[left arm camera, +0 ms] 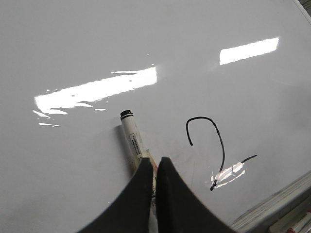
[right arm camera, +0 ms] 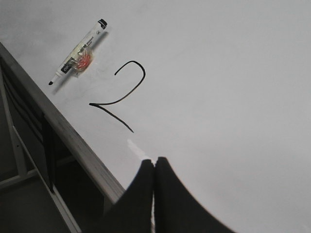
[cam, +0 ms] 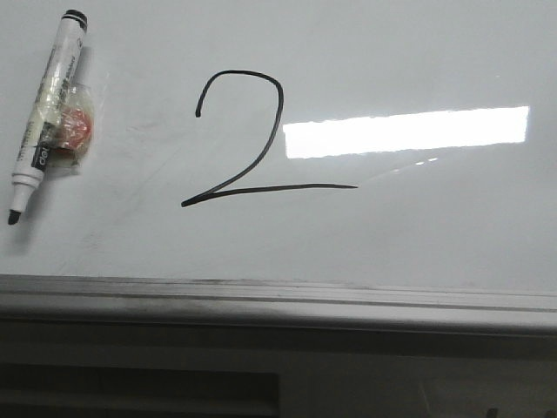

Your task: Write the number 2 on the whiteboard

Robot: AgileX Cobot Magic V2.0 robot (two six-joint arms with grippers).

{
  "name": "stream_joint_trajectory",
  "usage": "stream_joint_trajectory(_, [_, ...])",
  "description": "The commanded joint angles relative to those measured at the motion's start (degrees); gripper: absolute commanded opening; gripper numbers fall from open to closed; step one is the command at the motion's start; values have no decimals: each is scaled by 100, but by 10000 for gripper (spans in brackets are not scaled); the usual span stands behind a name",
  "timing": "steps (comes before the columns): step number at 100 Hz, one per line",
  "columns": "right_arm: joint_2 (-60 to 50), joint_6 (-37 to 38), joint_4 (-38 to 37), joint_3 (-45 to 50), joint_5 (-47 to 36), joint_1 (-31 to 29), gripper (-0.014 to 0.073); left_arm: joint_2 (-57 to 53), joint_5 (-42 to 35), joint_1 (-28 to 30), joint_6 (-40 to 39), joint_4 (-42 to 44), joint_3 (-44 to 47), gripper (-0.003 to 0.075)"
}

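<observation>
Number 2 (cam: 252,144) is on the whiteboard (cam: 418,235), drawn in thin black line: curved top, diagonal down to the left, long flat base stroke running right. It sits left of centre in the front view, well clear of the near rail. Base stroke ends below the left part of the bright rectangular light reflection (cam: 406,131), which lies to the right of the digit's curve.

Marker (cam: 48,109) lies flat on the board, far left, well apart from the digit. White barrel with label, black cap end pointing far, black nib pointing near, slightly tilted. A small clear wrapper with something red-orange inside (cam: 77,124) touches the barrel on its right side; cannot tell what it is.

Grey metal rail (cam: 278,300) runs along the near edge of the board. Below it a dark frame, details unclear.

My left jaws (left arm camera: 155,167): clenched, fingers pressed together, nothing between them. In the left wrist view they overlap the marker's near end, but I cannot tell whether they touch it. The digit shows just beside, partly washed out by glare.

My right jaws (right arm camera: 154,167): also clenched, tips touching, nothing gripped. They hang over the board near its rail, to the right of the digit and apart from it. Right wrist view shows the digit whole, with the marker and wrapper beyond it.

Neither arm shows in the front view.
</observation>
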Motion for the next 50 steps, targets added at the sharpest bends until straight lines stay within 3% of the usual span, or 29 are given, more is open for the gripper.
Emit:
stream_joint_trajectory(1, [52,8,-122,-146,-398,-35,-50,57,-403,11,-12,18,-151,-19])
stream_joint_trajectory(20, [52,8,-122,-146,-392,-35,-50,57,-446,11,-12,51,-23,-19])
stream_joint_trajectory(30, [52,8,-122,-146,-392,-35,-50,5,-435,124,-12,-343,123,-19])
stream_joint_trajectory(42, [52,8,-122,-146,-392,-35,-50,-137,-446,732,11,-651,243,-19])
stream_joint_trajectory(50, [52,8,-122,-146,-392,-35,-50,-348,-447,1361,587,-751,362,-19])
